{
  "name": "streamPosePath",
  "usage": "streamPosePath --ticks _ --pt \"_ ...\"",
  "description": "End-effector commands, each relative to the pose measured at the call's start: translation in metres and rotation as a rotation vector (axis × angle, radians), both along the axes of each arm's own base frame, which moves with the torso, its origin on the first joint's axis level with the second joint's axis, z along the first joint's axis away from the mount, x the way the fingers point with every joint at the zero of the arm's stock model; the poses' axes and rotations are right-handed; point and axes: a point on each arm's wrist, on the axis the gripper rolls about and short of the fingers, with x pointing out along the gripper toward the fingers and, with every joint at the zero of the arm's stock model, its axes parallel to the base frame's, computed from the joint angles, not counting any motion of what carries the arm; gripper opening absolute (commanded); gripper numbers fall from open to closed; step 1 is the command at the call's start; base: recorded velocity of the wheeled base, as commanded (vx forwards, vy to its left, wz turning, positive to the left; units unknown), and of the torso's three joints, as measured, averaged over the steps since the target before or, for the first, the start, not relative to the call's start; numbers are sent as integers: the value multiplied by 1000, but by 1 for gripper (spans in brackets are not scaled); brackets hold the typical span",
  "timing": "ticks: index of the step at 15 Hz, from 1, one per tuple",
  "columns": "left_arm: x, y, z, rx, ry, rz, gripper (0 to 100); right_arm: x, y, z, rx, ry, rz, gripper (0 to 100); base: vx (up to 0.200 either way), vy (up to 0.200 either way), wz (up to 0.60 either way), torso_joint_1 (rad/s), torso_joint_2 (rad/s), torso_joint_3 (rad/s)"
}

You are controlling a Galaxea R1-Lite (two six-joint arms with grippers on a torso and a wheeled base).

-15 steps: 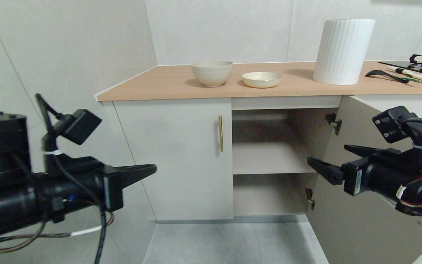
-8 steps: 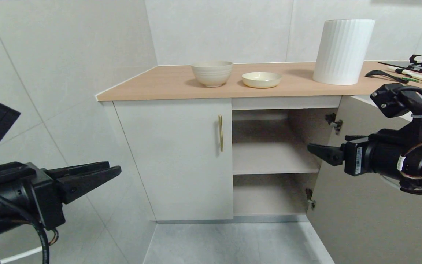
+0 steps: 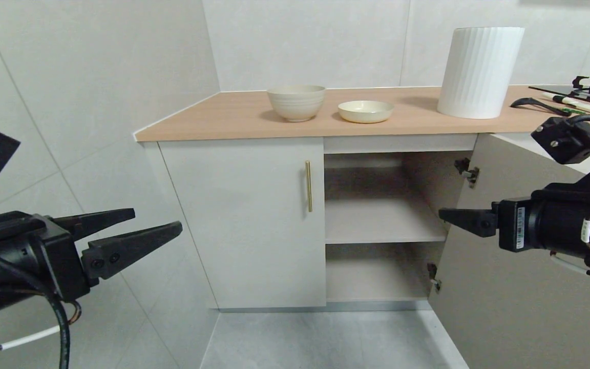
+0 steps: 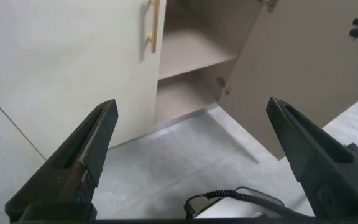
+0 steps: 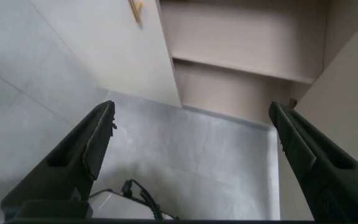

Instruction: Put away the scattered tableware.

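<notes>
Countertop [image 3: 223,119], tiled wall [image 3: 95,66], open cabinet [image 3: 377,221]

Bowl [image 3: 296,102]: cream, deep, with faint horizontal ribbing on the outer wall. It stands upright, mouth up, on the wooden surface [image 3: 213,120], toward its left end. Nothing shows above its rim.

Dish [image 3: 365,110]: pale cream, shallow, round, with a low rim. It lies flat and upright on the same surface, just beside the bowl on its right, not touching it.
</notes>
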Motion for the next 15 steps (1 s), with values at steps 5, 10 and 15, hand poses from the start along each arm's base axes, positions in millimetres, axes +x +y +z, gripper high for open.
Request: streamPosePath --ticks 5,10,15 --pt "-1 0 -1 13 1 -9 100 -6 -3 7 13 -24 3 100 80 0 0 1 1 1" --pt "0 -1 -1 14 2 -9 100 -10 -5 7 6 -8 4 100 200 0 0 5 3 0" --pt "3 -1 -4 16 16 -9 100 -19 -9 11 39 -7 77 100 200 0 0 2 1 0"
